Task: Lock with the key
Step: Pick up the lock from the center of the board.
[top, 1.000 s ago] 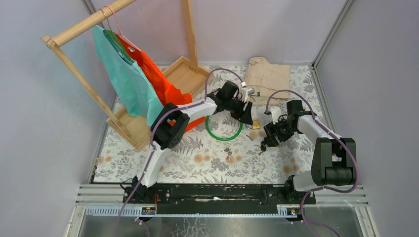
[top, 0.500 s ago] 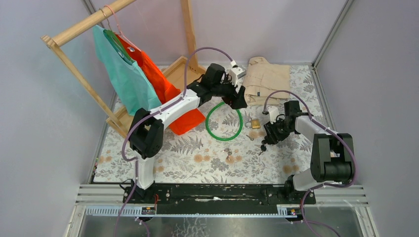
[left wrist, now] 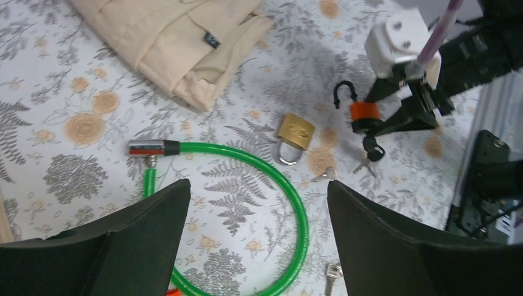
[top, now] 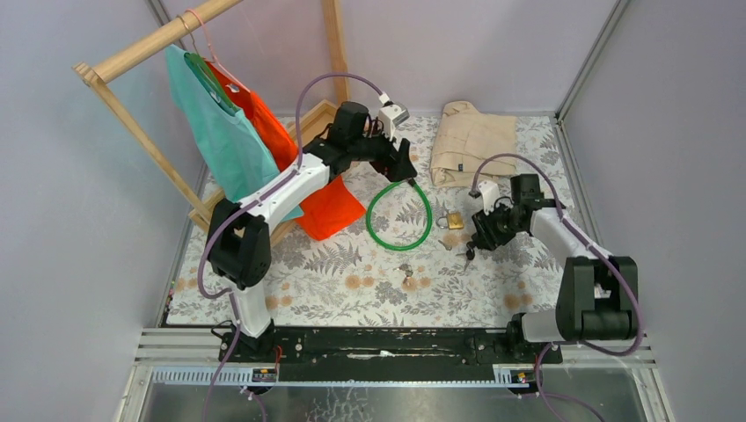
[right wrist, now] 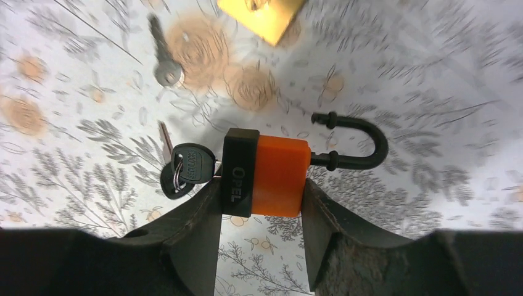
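Observation:
An orange padlock [right wrist: 271, 176] with a black base and a black shackle swung open is pinched between the fingers of my right gripper [right wrist: 262, 188]. A black-headed key [right wrist: 188, 165] sticks in its base, with a second key dangling from the ring. From above, that right gripper [top: 479, 237] hovers just over the cloth, right of centre. My left gripper [left wrist: 258, 185] is open and empty, high above a green cable lock [left wrist: 296, 191]. The left wrist view also catches the orange padlock [left wrist: 364, 114].
A brass padlock [top: 454, 220] lies beside the green cable lock [top: 398, 215], a silver key [right wrist: 163, 68] close by. More loose keys [top: 406, 277] lie nearer the bases. Folded beige cloth [top: 475, 141] sits at the back; a wooden rack [top: 149, 44] with hung garments stands far left.
My left arm has risen and moved toward the back of the table, away from the brass padlock, and its jaws have spread wider. My right gripper has narrowed onto the orange padlock.

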